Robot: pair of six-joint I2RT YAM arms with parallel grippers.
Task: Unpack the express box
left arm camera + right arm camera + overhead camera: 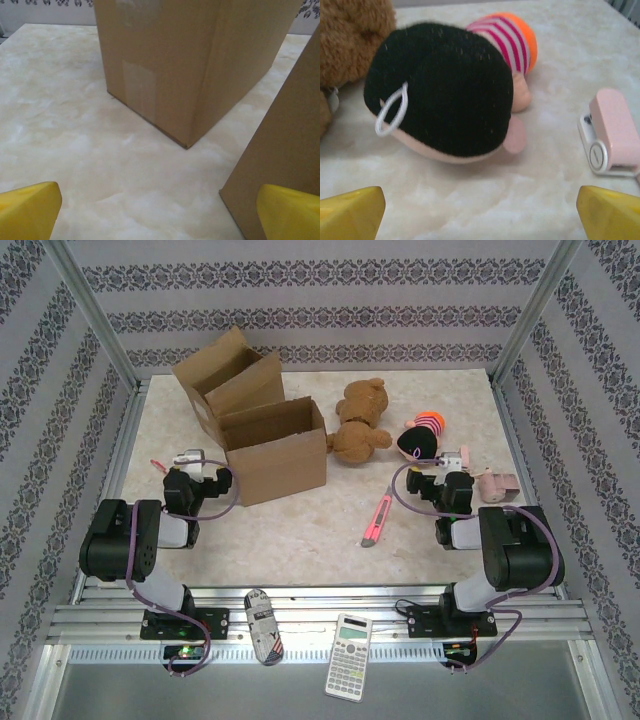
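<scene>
Two brown cardboard express boxes stand at the back left. The far box [225, 375] [195, 65] has its flaps open and clear tape on its side. The near box [275, 452] [285, 150] is just right of my left gripper [190, 460] [159, 220], which is open over bare table with nothing between its yellow fingertips [27, 210]. My right gripper [452, 460] [480, 220] is open too, low on the table just short of a black-haired doll [422, 435] [445, 90] in a striped pink-and-white top. A brown teddy bear [360, 420] [350, 40] lies left of the doll.
A pink utility knife [378, 520] lies mid-table between the arms. A small pink device [495, 485] [612, 132] sits right of my right gripper. A calculator [350, 642] and a small patterned object [262, 625] rest on the front rail. Patterned walls enclose the table.
</scene>
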